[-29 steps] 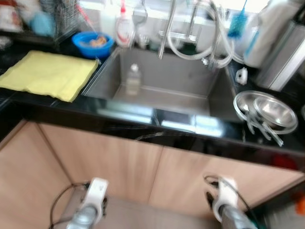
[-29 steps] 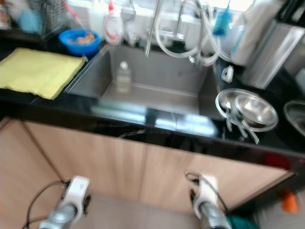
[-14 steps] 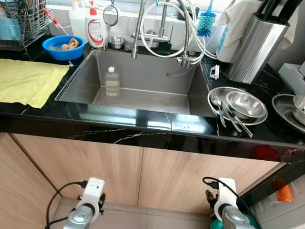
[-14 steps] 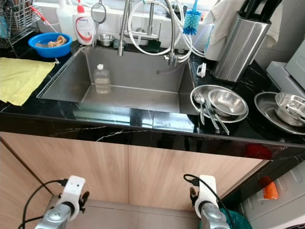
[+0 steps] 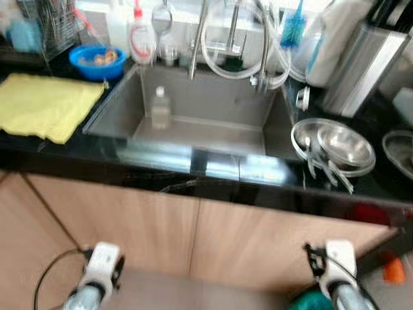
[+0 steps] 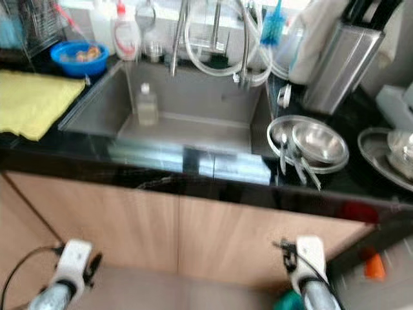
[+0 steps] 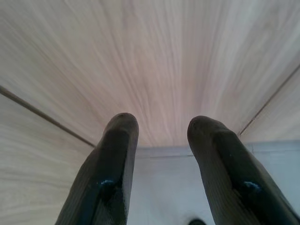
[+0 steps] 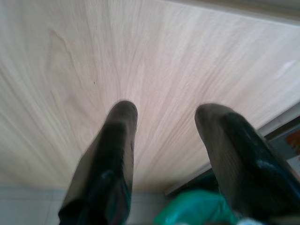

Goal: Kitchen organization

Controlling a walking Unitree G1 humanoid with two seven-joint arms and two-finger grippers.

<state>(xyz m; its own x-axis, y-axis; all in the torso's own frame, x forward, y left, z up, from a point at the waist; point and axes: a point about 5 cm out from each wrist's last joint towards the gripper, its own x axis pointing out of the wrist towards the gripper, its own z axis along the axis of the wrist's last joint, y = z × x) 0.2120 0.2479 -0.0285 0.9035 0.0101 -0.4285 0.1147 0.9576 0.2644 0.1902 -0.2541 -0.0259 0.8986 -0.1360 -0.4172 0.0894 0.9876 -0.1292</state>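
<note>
A steel sink [image 5: 193,123] is set in the black counter [image 5: 213,169], with a small clear bottle [image 5: 160,108] standing inside it. To its right lies a steel plate with a bowl [image 5: 347,146] and cutlery [image 5: 319,168] on it. Both arms hang low in front of the wooden cabinet doors [image 5: 129,219]. My left gripper [image 7: 161,129] is open with nothing between its fingers, facing the cabinet door. My right gripper [image 8: 166,115] is open too, facing the door, with something green [image 8: 197,208] below it.
A yellow cloth [image 5: 48,103] lies on the counter at left, with a blue bowl [image 5: 97,61] and soap bottles [image 5: 142,35] behind it. A faucet with hoses [image 5: 235,45], a blue brush [image 5: 293,26] and a steel knife block [image 5: 355,71] stand at the back. More steel dishes [image 6: 390,148] lie far right.
The camera has shifted and the picture is blurred again. Both arms have begun to rise, with their fingers apart.
</note>
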